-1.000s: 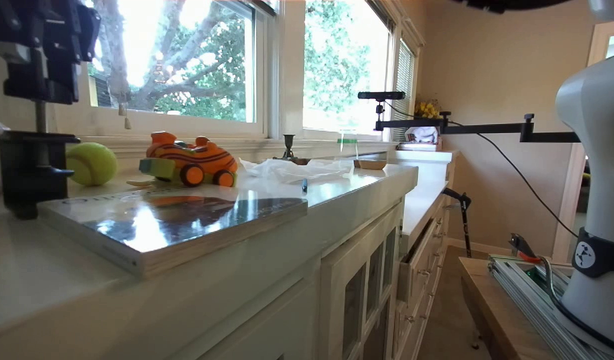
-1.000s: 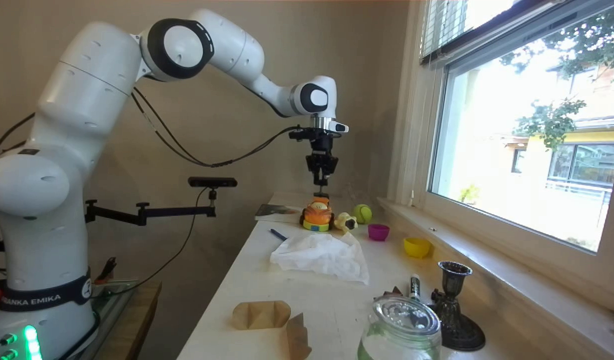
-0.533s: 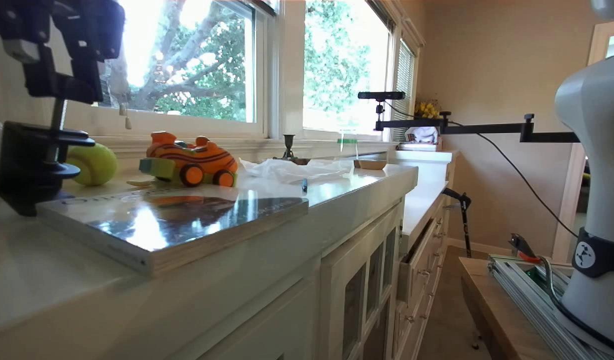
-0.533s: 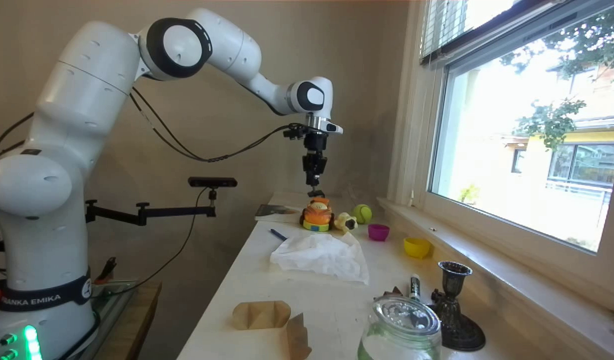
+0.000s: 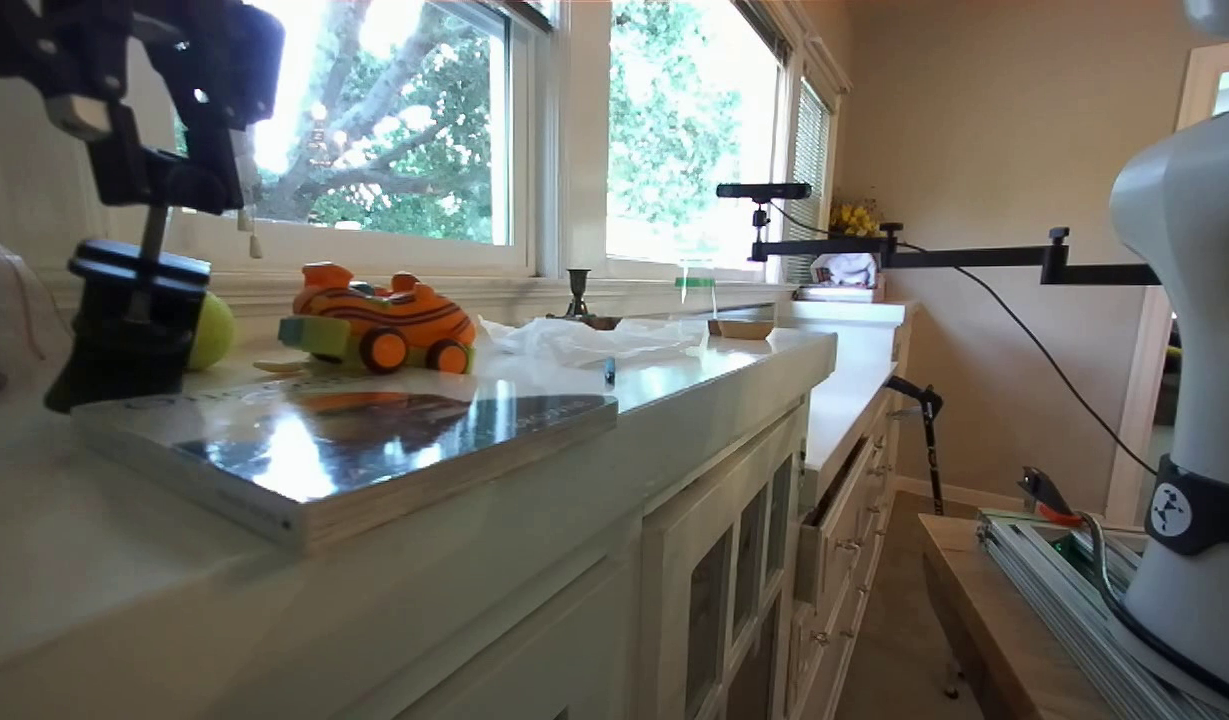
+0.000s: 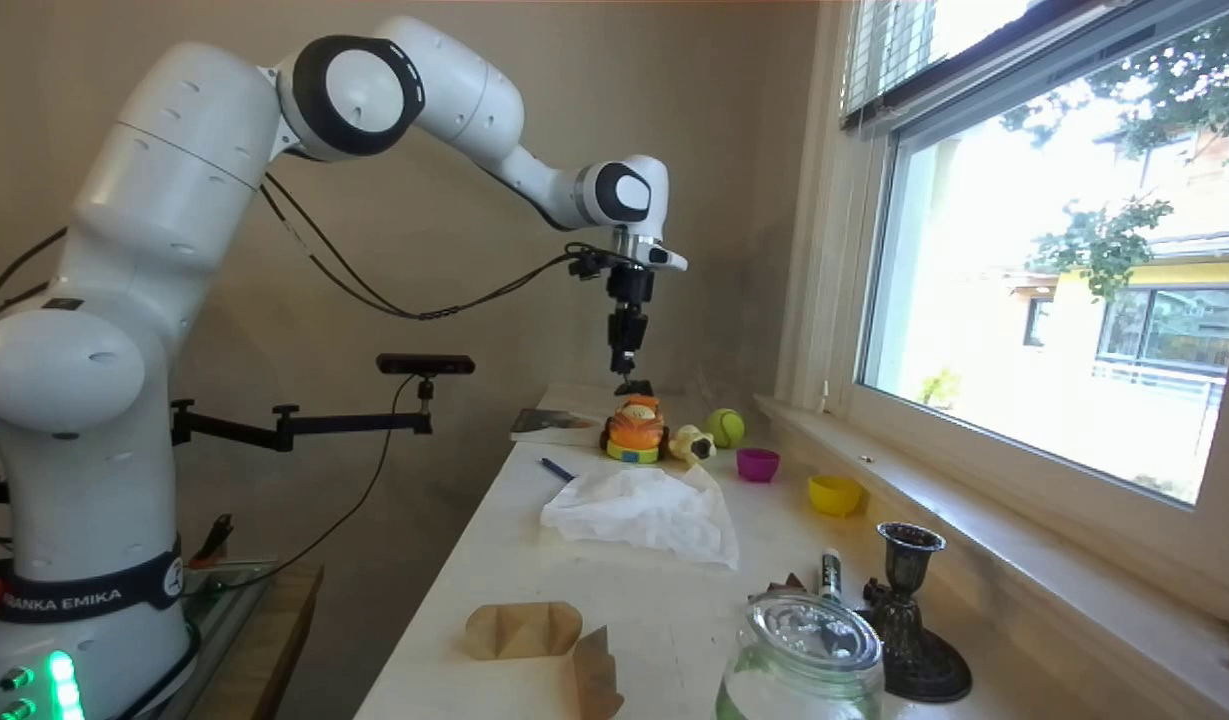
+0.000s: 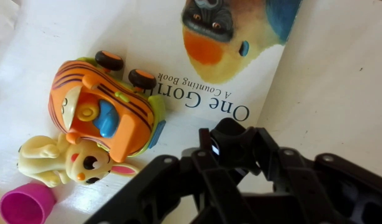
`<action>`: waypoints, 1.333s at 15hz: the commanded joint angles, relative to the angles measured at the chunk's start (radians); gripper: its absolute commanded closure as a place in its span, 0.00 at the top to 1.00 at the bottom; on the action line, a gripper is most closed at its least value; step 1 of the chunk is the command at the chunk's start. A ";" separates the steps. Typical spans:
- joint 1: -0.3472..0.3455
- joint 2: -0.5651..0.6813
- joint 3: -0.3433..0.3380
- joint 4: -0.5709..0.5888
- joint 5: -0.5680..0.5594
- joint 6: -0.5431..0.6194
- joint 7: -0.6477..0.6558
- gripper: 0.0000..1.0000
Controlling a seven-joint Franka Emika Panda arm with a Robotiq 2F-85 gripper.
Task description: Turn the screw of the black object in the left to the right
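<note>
Screw (image 5: 154, 238) of the black clamp (image 5: 134, 340): in an exterior view it leans slightly beneath the pincer (image 5: 168, 168), at the left, near the corner of a book (image 5: 344, 440) and in front of a tennis ball (image 5: 212, 332). The pincer is narrow, holding the knob (image 5: 164, 182) from above, presumably so that a wrist twist turns the screw. No fastening shows, so the clamp may well swing along; whether its foot touches the bench (image 5: 64, 520) I cannot tell.

In an exterior view the arm (image 6: 469, 90) arches over, pincer pointing down, while the toy car (image 6: 636, 430) hides much of the clamp; the base band (image 6: 89, 602) reads "RANKA EMIKA", its first letter out of sight.

In the wrist view the fingers (image 7: 267, 152) flank something black, likely the knob; the book, inverted, reads "One Gori", the rest hidden at the car's wheel (image 7: 142, 79), and "A Counting Book"
</note>
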 commanded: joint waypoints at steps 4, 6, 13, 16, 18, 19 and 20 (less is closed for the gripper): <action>-0.013 0.014 -0.036 0.027 0.048 -0.029 0.087 0.14; -0.019 0.017 -0.043 0.027 0.059 -0.031 0.099 0.14; -0.034 0.020 -0.058 0.029 0.081 -0.029 0.130 0.39; -0.043 0.023 -0.068 0.029 0.079 -0.026 0.136 0.71; -0.049 0.031 -0.077 0.032 0.076 -0.028 0.136 0.85; -0.052 0.033 -0.081 0.033 0.075 -0.029 0.136 0.92; -0.054 0.035 -0.083 0.032 0.074 -0.029 0.135 0.99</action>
